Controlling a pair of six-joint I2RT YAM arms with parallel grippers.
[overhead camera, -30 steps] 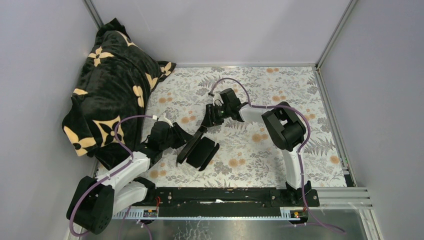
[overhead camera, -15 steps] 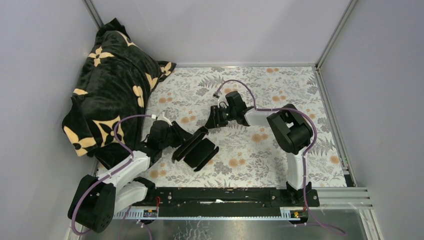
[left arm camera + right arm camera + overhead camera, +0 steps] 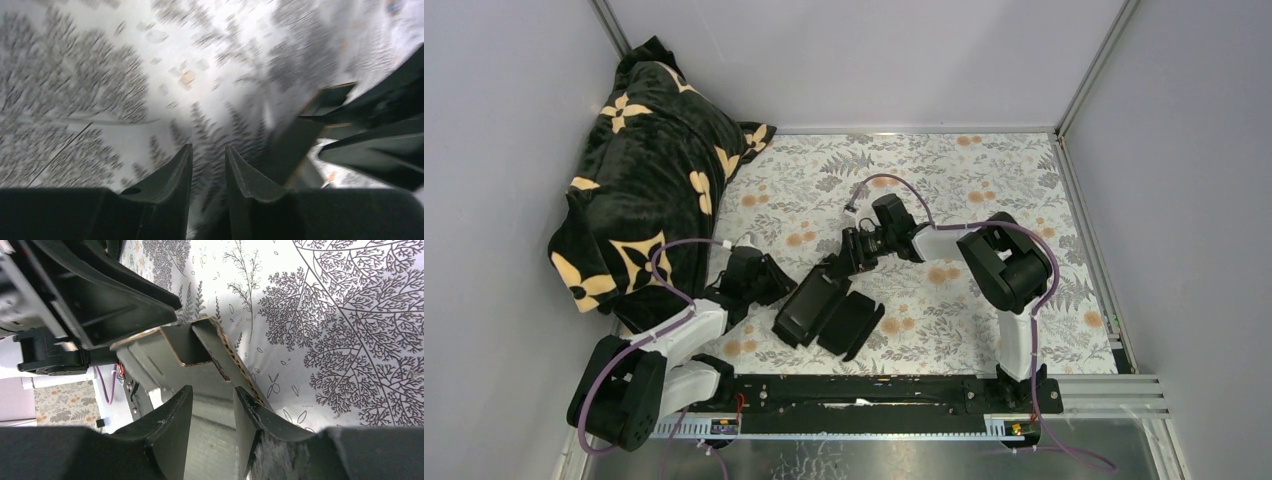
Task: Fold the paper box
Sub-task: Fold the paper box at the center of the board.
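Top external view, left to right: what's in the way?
blanket → left gripper → box → right arm's elbow. The right gripper is left out because it overlaps the box's far end.

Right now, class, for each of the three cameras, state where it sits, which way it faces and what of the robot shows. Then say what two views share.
Top external: above and behind the bases, looking down on the floral tablecloth; shows both arms, left gripper, right gripper and paper box.
Left wrist: on the left arm, facing along its own fingers at blurred cloth.
Right wrist: facing along its own fingers, card between them.
Shared: both wrist views catch the paper box.
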